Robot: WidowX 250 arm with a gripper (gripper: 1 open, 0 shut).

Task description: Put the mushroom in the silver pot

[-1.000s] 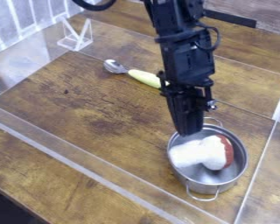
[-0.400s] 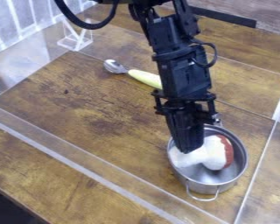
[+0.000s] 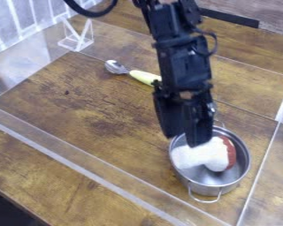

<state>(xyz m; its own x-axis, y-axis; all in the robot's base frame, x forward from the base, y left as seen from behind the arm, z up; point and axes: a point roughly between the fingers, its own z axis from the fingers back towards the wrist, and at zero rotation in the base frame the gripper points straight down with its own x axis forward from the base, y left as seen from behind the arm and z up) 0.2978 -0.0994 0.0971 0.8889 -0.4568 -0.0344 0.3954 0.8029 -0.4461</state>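
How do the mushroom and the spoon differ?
The mushroom is white and red-brown, while the spoon is silver with a yellow-green handle. The mushroom lies inside the silver pot; the spoon lies on the table. The mushroom looks thick, the spoon slimmer.

Directly below my jaws, the silver pot's rim (image 3: 242, 181) and the mushroom (image 3: 207, 155) inside it block descent. Behind them, the long spoon (image 3: 144, 77) lies low; open air surrounds my sides.
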